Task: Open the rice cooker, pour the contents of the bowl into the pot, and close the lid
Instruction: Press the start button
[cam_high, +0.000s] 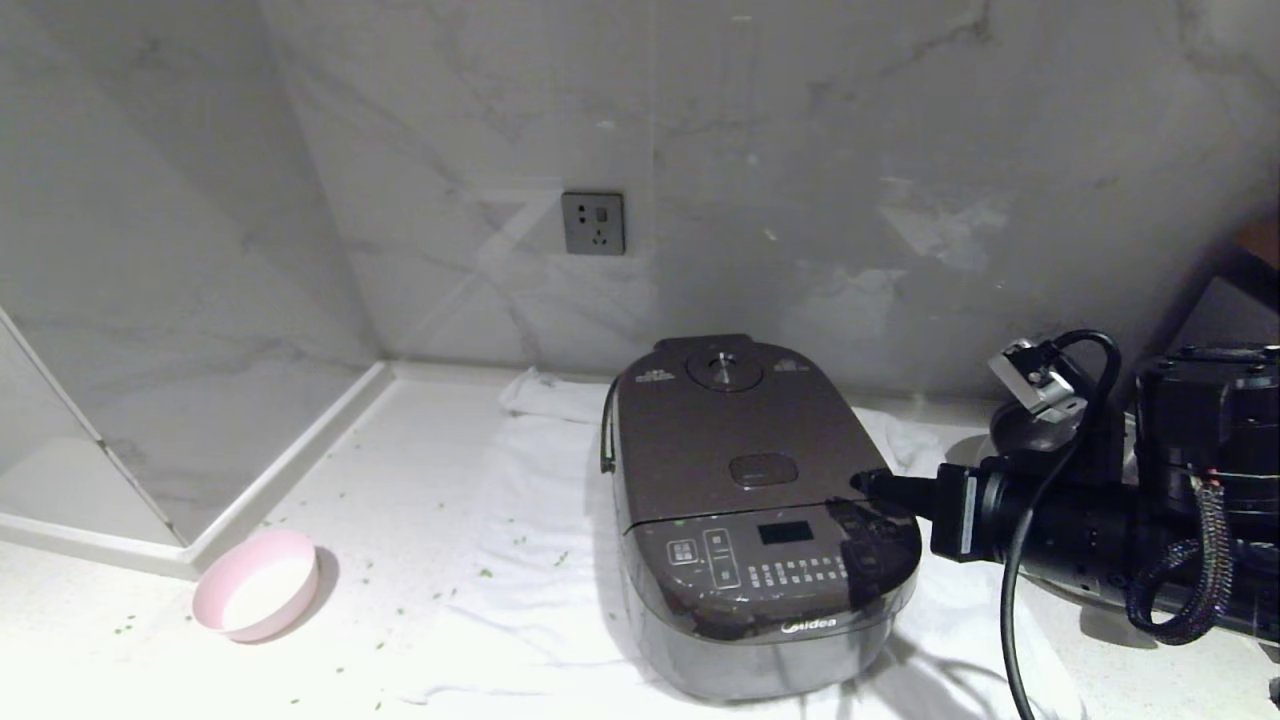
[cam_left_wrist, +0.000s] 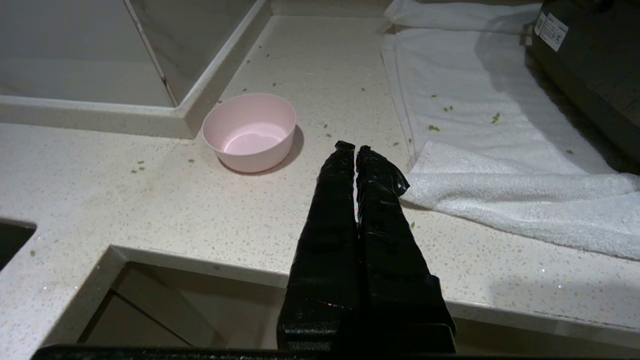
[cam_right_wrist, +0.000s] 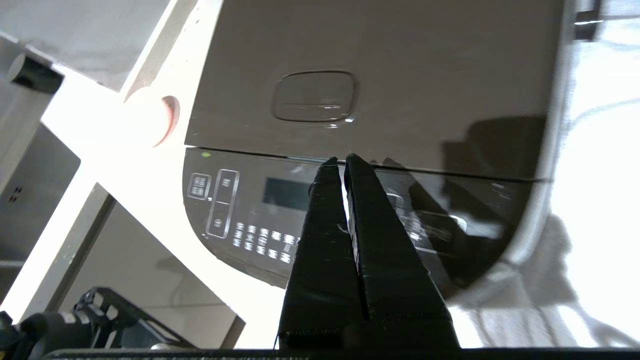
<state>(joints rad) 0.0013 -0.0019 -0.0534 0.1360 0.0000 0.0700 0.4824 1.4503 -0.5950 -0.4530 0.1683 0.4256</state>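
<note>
Cooker (cam_high: 755, 520) on a towel (cam_high: 540, 560), lid (cam_high: 735, 430) down; bowl (cam_high: 258, 585) empty on the bench (cam_high: 400, 480), well apart to its left. Right end effector (cam_high: 862, 482), clenched and empty, at the lid's front edge; left end effector (cam_left_wrist: 354, 148) clenched, idle. Judged complete, or nearly so.

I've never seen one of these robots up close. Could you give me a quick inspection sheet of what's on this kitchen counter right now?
Surface: pale speckled counter, with a white towel under the cooker.
Job's things: rice cooker, lid shut; pink bowl empty, standing apart at the robot's left.
Clutter: green bits scattered on towel and counter.
Hands: right hand shut, its tips at the lid's front edge; left hand shut, above the counter near the bowl, holding nothing.
Cables: black cable looping along the right arm.
Surroundings: marble wall with a socket.
</note>
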